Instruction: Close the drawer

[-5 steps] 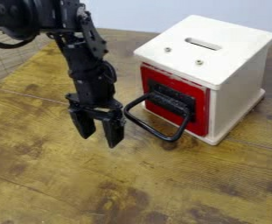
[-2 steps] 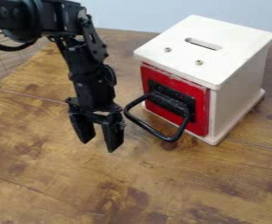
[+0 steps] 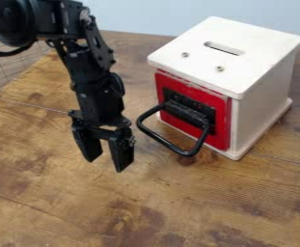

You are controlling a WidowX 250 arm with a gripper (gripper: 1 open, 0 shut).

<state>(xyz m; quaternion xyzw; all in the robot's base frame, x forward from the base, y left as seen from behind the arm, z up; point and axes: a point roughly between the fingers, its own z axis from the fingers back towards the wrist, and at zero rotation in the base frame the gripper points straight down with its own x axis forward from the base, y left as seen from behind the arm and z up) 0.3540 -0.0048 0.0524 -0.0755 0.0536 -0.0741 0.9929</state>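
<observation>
The drawer [image 3: 191,108] has a red front with a black middle panel and sits in a cream-white box [image 3: 242,68]. Its front looks close to flush with the box face. A large black loop handle [image 3: 173,133] sticks out from it toward the lower left, down near the table. My gripper [image 3: 103,147] hangs left of the handle, pointing almost straight down, fingertips just above the wood. Its two black fingers [image 3: 122,151] stand apart with nothing between them. A small gap separates the nearer finger from the loop.
The wooden tabletop [image 3: 178,207] stretches in front and to the left. The box has a slot [image 3: 222,46] on top. My black arm [image 3: 81,58] rises up to the upper left. A tiled floor shows past the table at the far left edge.
The gripper has drifted slightly to the left and down in the picture, a little farther from the loop handle. It stays open.
</observation>
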